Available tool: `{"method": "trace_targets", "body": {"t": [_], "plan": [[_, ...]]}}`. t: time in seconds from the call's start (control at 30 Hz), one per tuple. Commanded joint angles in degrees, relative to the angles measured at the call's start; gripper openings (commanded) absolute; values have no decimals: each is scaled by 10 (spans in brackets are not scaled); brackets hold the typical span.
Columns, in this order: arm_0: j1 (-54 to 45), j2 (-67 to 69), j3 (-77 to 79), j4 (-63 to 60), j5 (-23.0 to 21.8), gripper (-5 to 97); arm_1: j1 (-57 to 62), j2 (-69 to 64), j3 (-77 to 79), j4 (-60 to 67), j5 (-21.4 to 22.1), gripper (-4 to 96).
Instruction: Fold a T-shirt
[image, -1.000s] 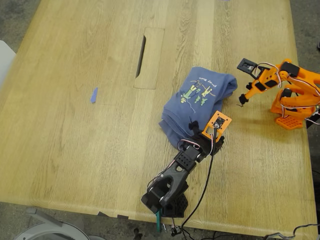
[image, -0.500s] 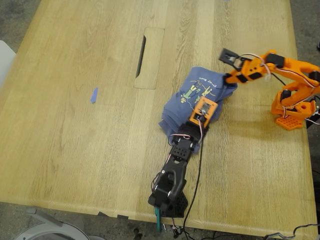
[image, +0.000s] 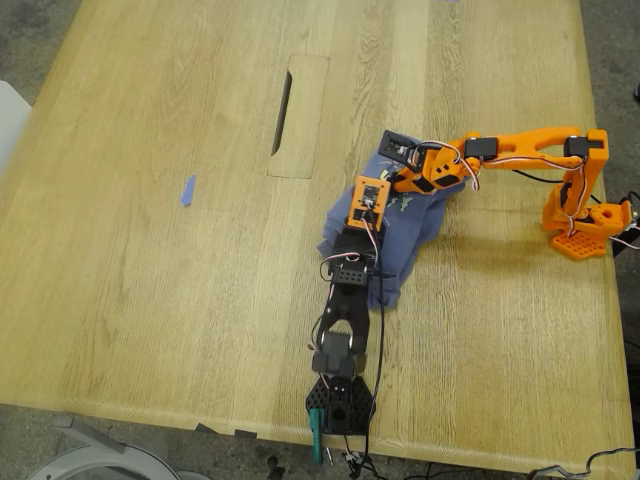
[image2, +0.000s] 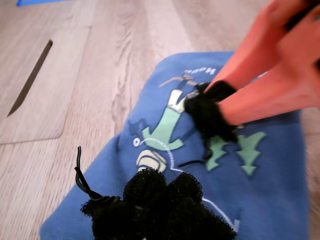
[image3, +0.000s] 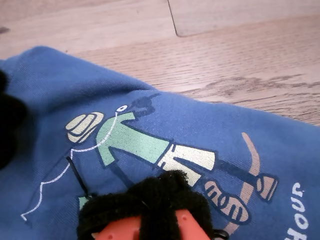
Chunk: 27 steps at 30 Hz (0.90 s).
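Note:
The T-shirt (image: 412, 228) is a periwinkle-blue bundle lying right of the table's middle in the exterior view. Its green-and-yellow cartoon print (image2: 167, 125) faces up. My first gripper (image2: 165, 192) is on the black arm (image: 340, 310), which comes from the near table edge. Its black padded fingertips sit together on the cloth just below the print. My second gripper (image2: 210, 112) is on the orange arm (image: 520, 148), which stretches in from the exterior view's right. Its pads (image3: 150, 200) meet on the print. No cloth shows pinched in either gripper.
A small blue scrap (image: 187, 190) lies towards the exterior view's left. An inset panel with a dark slot (image: 283, 98) sits beyond the shirt. The orange base (image: 580, 228) stands at the exterior view's right edge, the black base (image: 338, 405) at the near edge.
The orange arm has stretched from beside the shirt out over its print. The black arm's wrist has swung towards the exterior view's left and farther onto the shirt. The shirt's near edge has shifted slightly.

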<state>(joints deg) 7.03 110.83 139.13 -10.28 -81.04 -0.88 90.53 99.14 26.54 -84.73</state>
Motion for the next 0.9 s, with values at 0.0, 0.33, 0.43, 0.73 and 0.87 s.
{"method": "trace_targets", "body": {"t": [0.0,0.33,0.43,0.73,0.87], "plan": [[-27,-10,-47,-48,-10,-1,-4,14,40,-40,8,0],[-114,-11,25,-68,-20,-1,22,171,303,-108,15,0],[-131,-11,35,-65,-20,-1,34,221,363,-111,15,0],[-178,-7,76,-45,-21,-1,80,372,488,-79,14,0],[-192,13,93,-41,-21,-1,109,443,526,-47,13,0]]}}
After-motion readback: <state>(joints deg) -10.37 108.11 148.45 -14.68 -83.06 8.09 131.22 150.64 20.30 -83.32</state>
